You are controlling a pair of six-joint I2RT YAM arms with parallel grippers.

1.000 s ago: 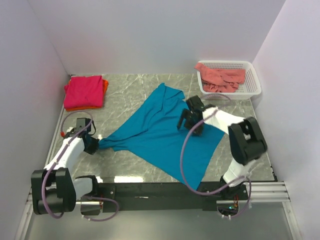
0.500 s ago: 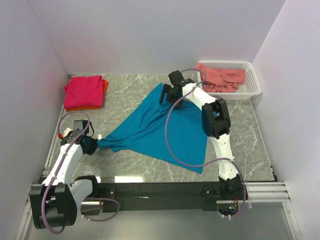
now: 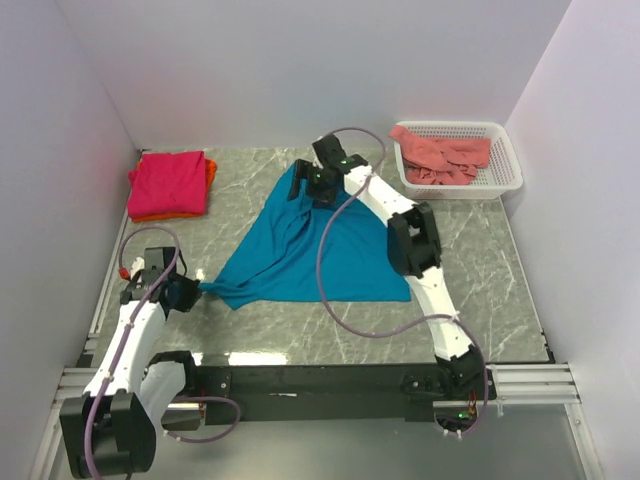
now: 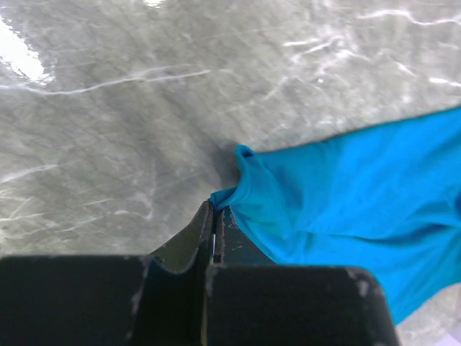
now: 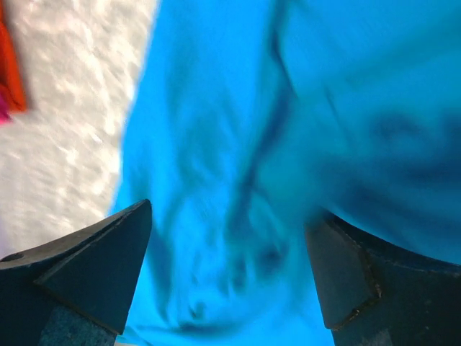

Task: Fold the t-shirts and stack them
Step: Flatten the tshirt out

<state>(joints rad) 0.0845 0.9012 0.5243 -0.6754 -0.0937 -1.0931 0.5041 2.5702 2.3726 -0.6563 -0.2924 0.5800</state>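
Two claws are working one teal-blue t-shirt (image 3: pixel 310 250) on the table (image 3: pixel 480 260): left claw (image 4: pixel 215 216) is clenching its near-left corner, seemingly anchoring it taut, while right claw (image 3: pixel 318 185) is hovering spread-open over the far corner.

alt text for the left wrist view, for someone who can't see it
The left gripper, jaws shut, pinches a bunched corner of the teal-blue t-shirt, which spreads away to the right. The grey marbled table fills the rest of the view.
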